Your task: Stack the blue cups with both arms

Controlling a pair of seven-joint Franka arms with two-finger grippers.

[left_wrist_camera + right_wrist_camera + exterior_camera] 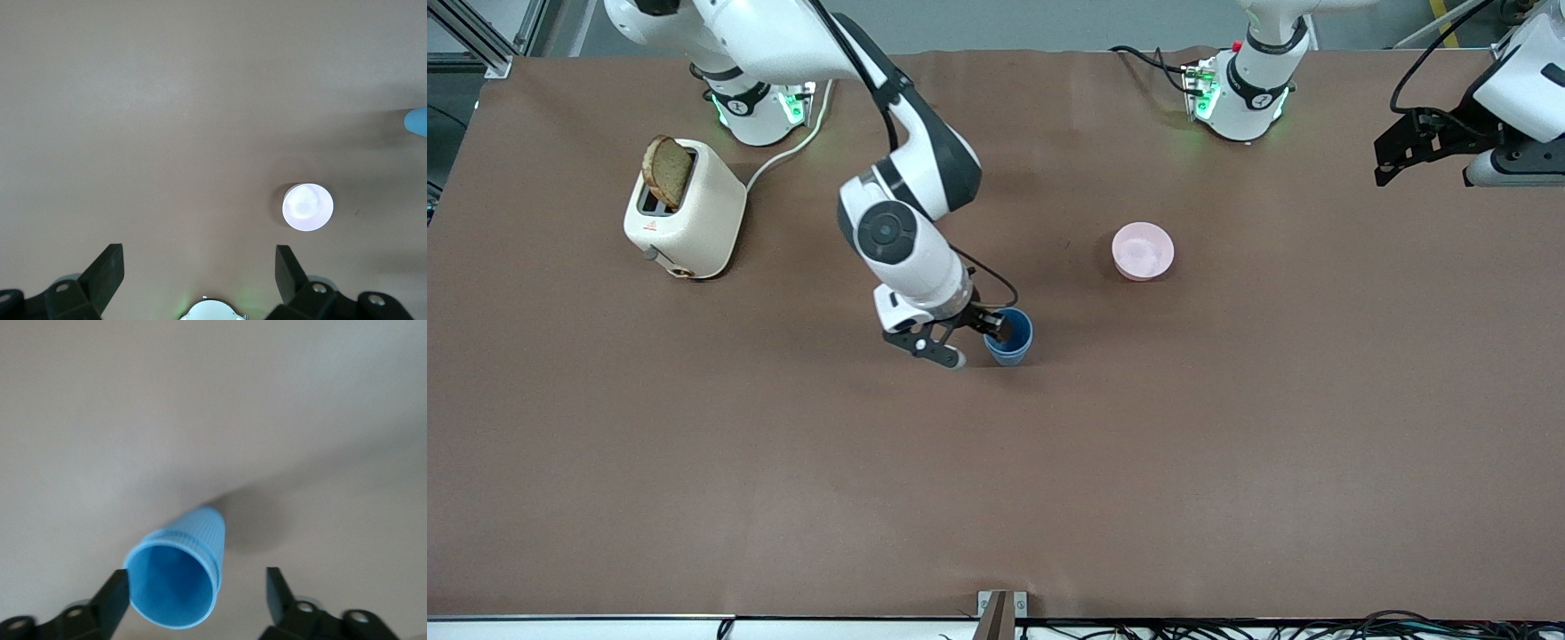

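Observation:
One blue cup (1010, 339) stands upright on the brown table near its middle. I cannot tell whether a second cup is nested in it; no other blue cup shows. My right gripper (978, 345) is above this cup and open. In the right wrist view the cup (179, 577) lies between the fingers of the right gripper (196, 579); one finger (117, 590) shows beside the rim, the other stands apart. My left gripper (1392, 160) waits high over the left arm's end of the table, open and empty (198, 253). The cup's edge shows in the left wrist view (417, 121).
A pink bowl (1143, 251) sits farther from the front camera than the cup, toward the left arm's end; it also shows in the left wrist view (307, 207). A cream toaster (685, 212) with a bread slice (665, 171) stands at the right arm's end.

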